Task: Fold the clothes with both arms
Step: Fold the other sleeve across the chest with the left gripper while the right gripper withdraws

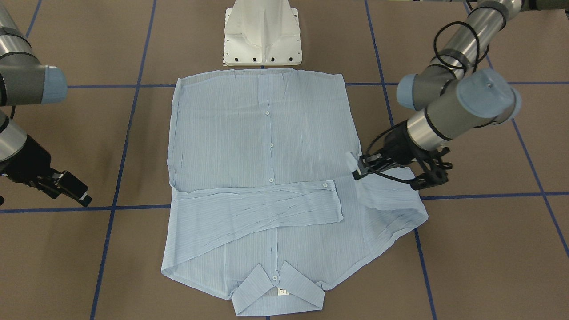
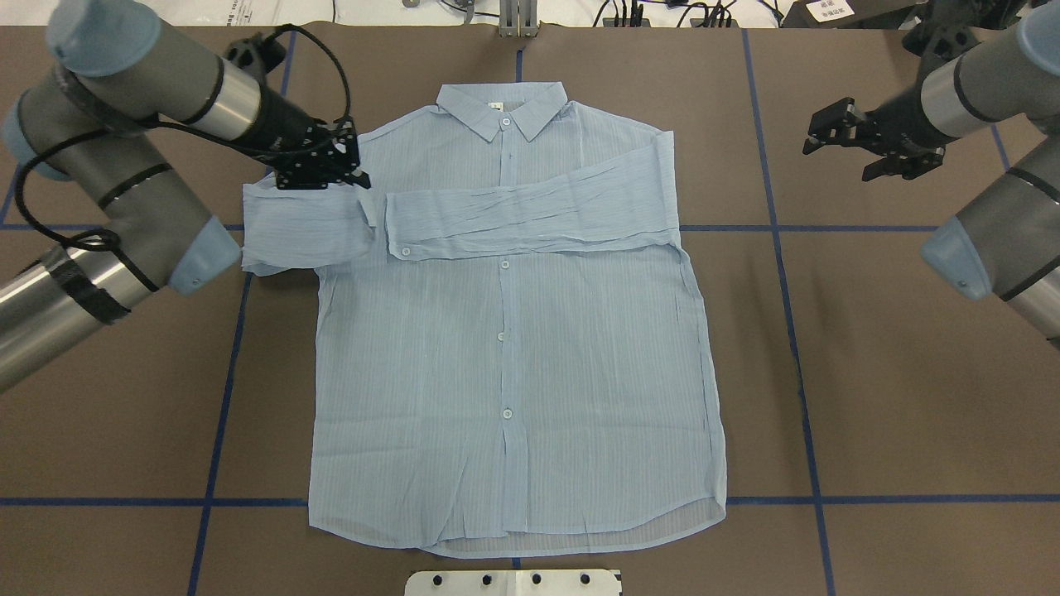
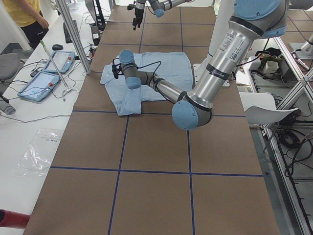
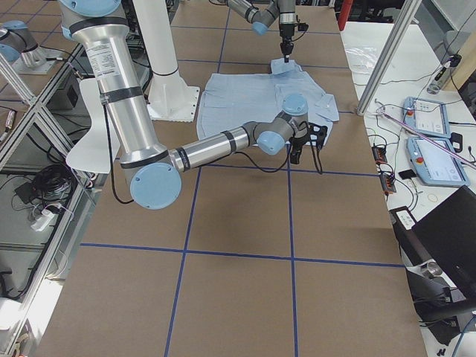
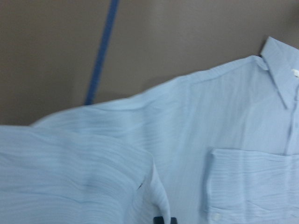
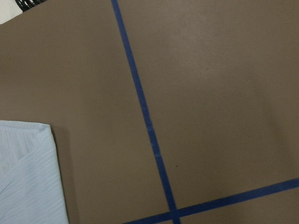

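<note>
The pale blue striped shirt (image 2: pixel 513 356) lies flat and buttoned on the brown table, with its collar (image 2: pixel 501 108) at the far end. One sleeve (image 2: pixel 530 215) is folded across the chest. My left gripper (image 2: pixel 358 175) is shut on the cuff of the other sleeve (image 2: pixel 302 232) and holds it up over the shoulder; the front view shows this too (image 1: pixel 357 171). The left wrist view shows the cuff and chest (image 5: pixel 224 116) close below. My right gripper (image 2: pixel 811 136) is open and empty above bare table beside the shirt, and it also shows in the front view (image 1: pixel 84 198).
The white pedestal base (image 1: pixel 262 33) stands at the shirt's hem. Blue tape lines (image 6: pixel 145 116) cross the brown table. A side table with tablets (image 3: pixel 49 73) and a person (image 3: pixel 24 14) are beyond the table's far edge.
</note>
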